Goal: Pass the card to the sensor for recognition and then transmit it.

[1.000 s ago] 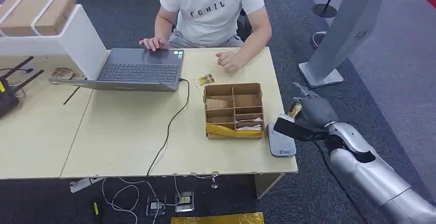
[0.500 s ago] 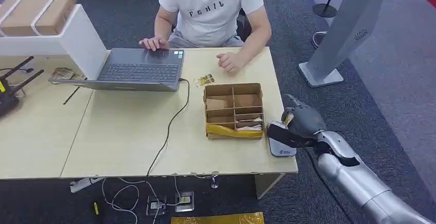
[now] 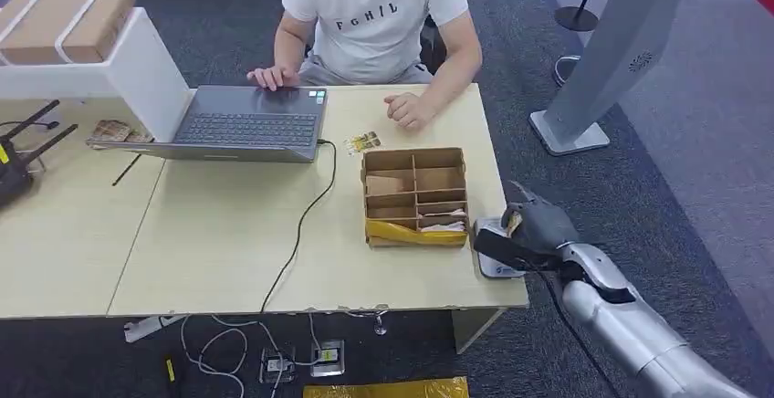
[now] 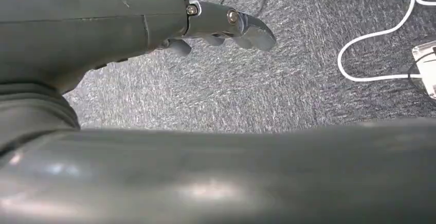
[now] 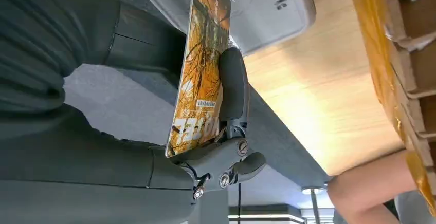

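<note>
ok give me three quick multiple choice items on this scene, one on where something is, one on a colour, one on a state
1. Where does the white sensor sit?
A. at the table's edge, right of the cardboard box
B. on the laptop
C. on the floor

2. What is the card's main colour?
A. blue
B. orange-yellow
C. plain white

3. What is the right hand doing?
A. hanging empty
B. resting in the box
C. holding the card at the sensor

Answers: 1 A, the head view shows the sensor beside the box near the table corner. 2 B, the right wrist view shows an orange-yellow print. 3 C, fingers press the card there.
</note>
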`<state>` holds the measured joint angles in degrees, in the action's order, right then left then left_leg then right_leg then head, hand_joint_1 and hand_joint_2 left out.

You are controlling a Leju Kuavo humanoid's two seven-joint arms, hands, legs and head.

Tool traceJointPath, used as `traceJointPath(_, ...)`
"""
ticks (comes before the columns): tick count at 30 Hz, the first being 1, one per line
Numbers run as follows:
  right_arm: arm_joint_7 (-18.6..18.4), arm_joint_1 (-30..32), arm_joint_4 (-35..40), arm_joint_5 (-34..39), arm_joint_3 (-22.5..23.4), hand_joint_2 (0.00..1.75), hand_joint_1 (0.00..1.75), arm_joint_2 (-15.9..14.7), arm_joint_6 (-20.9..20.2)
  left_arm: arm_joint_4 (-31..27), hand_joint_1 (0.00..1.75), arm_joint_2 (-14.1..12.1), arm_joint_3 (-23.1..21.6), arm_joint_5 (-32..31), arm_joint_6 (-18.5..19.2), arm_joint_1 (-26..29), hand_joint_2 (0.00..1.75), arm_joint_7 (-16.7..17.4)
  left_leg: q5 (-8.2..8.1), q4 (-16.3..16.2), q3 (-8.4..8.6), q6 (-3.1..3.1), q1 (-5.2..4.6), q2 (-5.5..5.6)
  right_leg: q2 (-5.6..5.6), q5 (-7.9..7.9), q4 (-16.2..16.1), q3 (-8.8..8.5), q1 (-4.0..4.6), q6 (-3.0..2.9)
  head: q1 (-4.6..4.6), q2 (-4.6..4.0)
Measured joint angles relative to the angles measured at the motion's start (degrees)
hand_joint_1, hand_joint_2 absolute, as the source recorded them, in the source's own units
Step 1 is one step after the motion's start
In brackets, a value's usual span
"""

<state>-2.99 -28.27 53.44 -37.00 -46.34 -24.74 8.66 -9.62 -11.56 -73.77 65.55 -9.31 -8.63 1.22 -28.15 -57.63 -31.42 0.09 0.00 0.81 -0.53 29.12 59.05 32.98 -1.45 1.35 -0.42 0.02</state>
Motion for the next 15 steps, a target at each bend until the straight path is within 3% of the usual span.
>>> traceJointPath(15,-0.37,0.08,-0.24,-0.02,0.63,1.75,1.75,0.63,-0.04,0.0,0.0,-0.2,-0.04,0.0,-0.31,-0.01,0.0,-0.44,0.0,0.0,0.03,0.0,0.0,-0.03,0.07,-0.02,0.0,-0.02,0.0,-0.02,0.0,0.0)
